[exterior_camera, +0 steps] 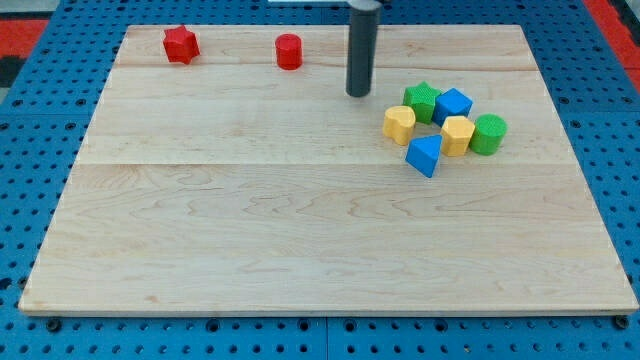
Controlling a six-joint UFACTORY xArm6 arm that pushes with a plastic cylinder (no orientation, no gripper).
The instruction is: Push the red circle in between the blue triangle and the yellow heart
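Observation:
The red circle (289, 51) stands near the view's top, left of centre. My tip (359, 94) rests on the board to its right and a little lower, apart from it. The yellow heart (399, 124) lies right of my tip. The blue triangle (425, 155) lies just below and right of the heart, close to it with only a narrow gap between them. My tip is left of and slightly above this cluster, touching no block.
A red star (181, 44) sits at the view's top left. A green star (422, 101), a blue cube (453, 105), a yellow hexagon (457, 135) and a green circle (489, 133) crowd right of the heart. The wooden board (300, 230) lies on a blue pegboard.

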